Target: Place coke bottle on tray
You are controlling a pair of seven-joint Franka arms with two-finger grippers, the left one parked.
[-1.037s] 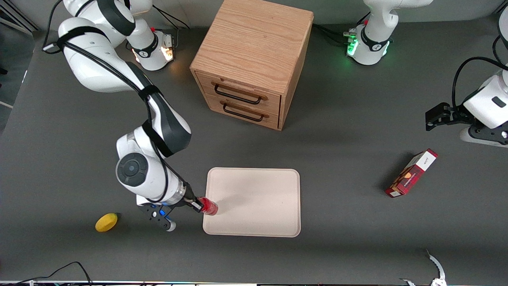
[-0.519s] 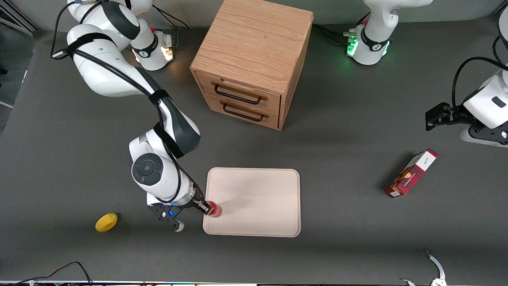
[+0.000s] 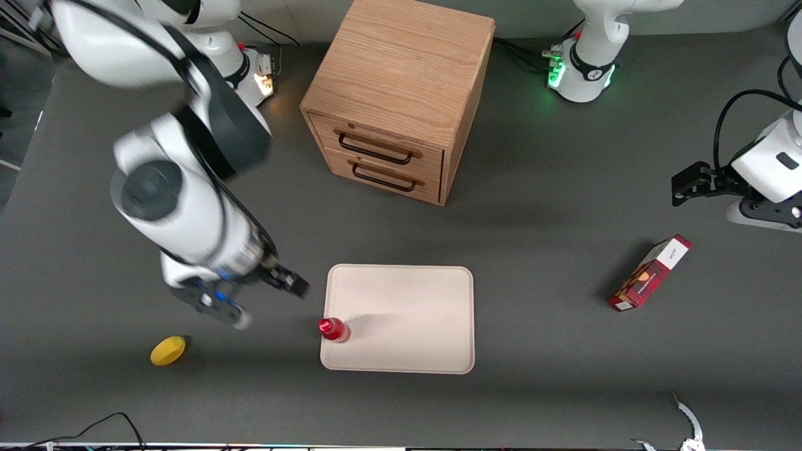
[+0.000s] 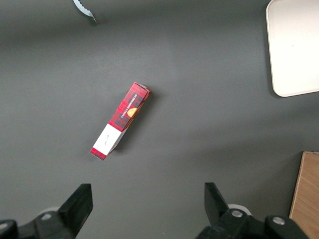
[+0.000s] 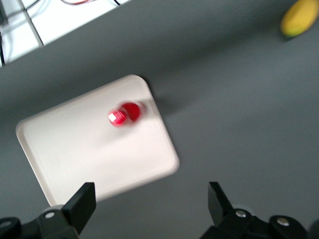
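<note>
The small red coke bottle (image 3: 333, 329) stands upright on the cream tray (image 3: 407, 313), just inside the tray's edge toward the working arm's end of the table. It also shows in the right wrist view (image 5: 125, 114), on the tray (image 5: 89, 149). My gripper (image 3: 285, 280) is open and empty, raised above the table beside the tray, farther from the front camera than the bottle and apart from it. In the right wrist view its fingers (image 5: 82, 201) stand wide apart with only table between them.
A yellow lemon (image 3: 168, 350) lies on the table toward the working arm's end. A wooden two-drawer cabinet (image 3: 398, 94) stands farther from the front camera than the tray. A red-and-white box (image 3: 650, 273) lies toward the parked arm's end.
The gripper has let go of the bottle, opened, and risen away from the tray's edge. The bottle stays standing on the tray.
</note>
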